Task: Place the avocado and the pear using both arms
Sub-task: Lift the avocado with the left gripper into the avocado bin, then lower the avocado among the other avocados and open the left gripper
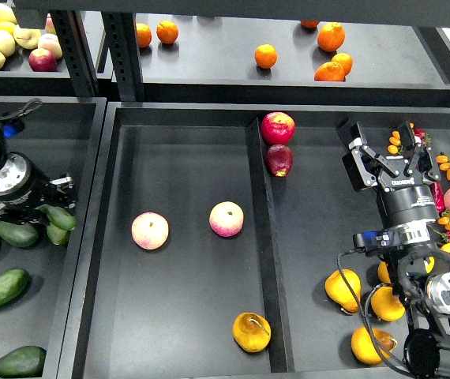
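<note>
Your left tool (51,207) grips the avocado (58,217) beside other avocados, the right tool (389,158) gapes empty, well apart from the pear (251,332) in the middle tray, so a crowded lift could nudge neighbours.

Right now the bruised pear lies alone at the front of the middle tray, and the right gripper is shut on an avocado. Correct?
Not quite. The head view shows the right gripper open and holding nothing, raised over the right tray. The pear does lie alone at the front of the middle tray.
</note>
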{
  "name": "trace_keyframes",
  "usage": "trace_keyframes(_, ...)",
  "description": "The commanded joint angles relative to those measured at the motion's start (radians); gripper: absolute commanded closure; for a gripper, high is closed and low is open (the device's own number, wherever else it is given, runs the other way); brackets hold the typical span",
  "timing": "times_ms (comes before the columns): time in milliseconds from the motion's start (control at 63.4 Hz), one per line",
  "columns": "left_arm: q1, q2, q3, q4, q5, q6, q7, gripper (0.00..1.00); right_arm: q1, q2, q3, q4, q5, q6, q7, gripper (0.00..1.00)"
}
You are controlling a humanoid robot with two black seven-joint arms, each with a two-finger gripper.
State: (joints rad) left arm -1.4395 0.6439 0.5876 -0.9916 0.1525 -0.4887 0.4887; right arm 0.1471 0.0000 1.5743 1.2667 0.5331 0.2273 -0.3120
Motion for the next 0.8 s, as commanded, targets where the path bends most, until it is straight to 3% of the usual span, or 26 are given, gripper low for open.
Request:
trace_keyframes(0,0.025,0.060,0.000,-0.016,0.039,0.000,0.000,0.71,0.008,0.000,-0.002,-0.001,-0.001,-0.002,0.001,0.00)
trace_keyframes(442,0.205,0.069,-0.057,0.002,0.116,0.000,0.000,0.70,0.006,0.000,0.001,0.000,0.001,-0.002,-0.001,0.00)
trace_keyframes(789,0.264,0.030,-0.075,0.022,0.151,0.000,0.000,0.68,0.000,0.000,0.001,0.002,0.002,0.000,-0.001,0.00)
